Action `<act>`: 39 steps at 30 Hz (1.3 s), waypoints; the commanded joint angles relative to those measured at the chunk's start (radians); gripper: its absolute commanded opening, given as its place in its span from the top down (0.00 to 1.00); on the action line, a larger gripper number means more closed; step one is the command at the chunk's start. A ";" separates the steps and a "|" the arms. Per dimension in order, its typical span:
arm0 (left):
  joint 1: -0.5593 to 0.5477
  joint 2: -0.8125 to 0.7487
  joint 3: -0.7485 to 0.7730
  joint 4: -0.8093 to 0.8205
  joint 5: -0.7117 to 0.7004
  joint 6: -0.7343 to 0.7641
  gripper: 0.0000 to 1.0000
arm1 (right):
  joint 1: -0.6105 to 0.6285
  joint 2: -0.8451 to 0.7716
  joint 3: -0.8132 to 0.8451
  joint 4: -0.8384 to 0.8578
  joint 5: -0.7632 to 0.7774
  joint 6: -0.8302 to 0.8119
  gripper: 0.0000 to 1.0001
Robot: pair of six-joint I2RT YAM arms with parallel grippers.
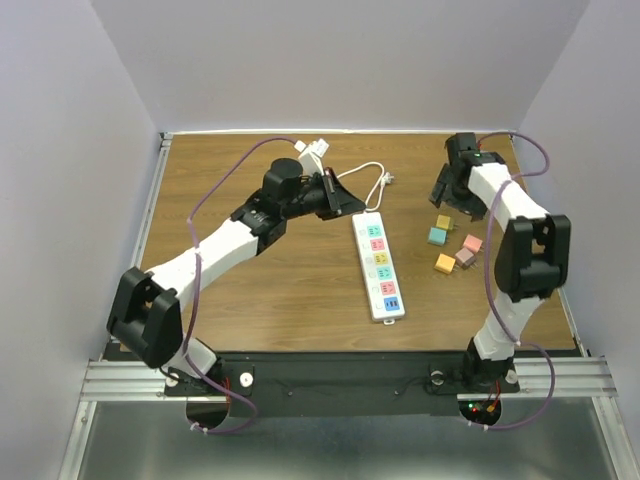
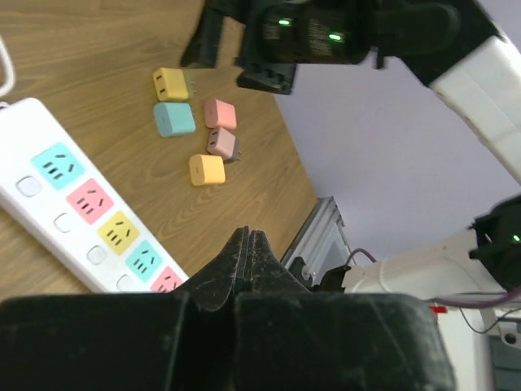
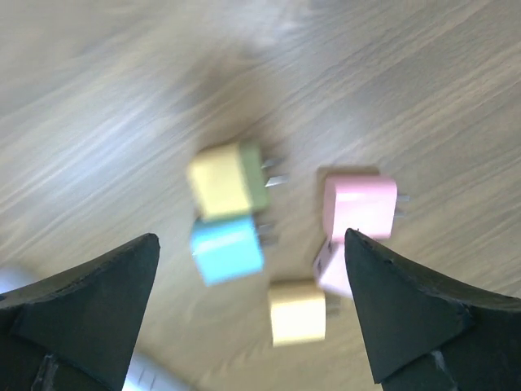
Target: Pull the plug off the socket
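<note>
The socket (image 1: pixel 378 262) is a long white power strip lying in the middle of the table, its colour-marked outlets all bare. It also shows in the left wrist view (image 2: pixel 81 212). Several loose coloured plugs (image 1: pixel 445 263) lie on the wood to its right, none of them in an outlet. My left gripper (image 1: pixel 360 202) is shut and empty, hovering just past the strip's far end; its jaws (image 2: pixel 247 236) are pressed together. My right gripper (image 1: pixel 443 195) is open and empty above the plugs, with the teal plug (image 3: pixel 226 248) and the yellow plug (image 3: pixel 297 312) on the table below it.
The strip's white cord (image 1: pixel 370 180) loops behind it towards the back. A pink plug (image 3: pixel 360 205) and an olive-yellow one (image 3: pixel 224 181) lie in the same cluster. Walls close the table at the back and sides; a metal rail runs along the near edge.
</note>
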 commanded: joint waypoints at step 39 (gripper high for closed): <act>0.027 -0.738 -0.025 -0.174 -0.614 0.302 0.07 | 0.008 -1.013 -0.199 0.094 -0.472 -0.102 0.00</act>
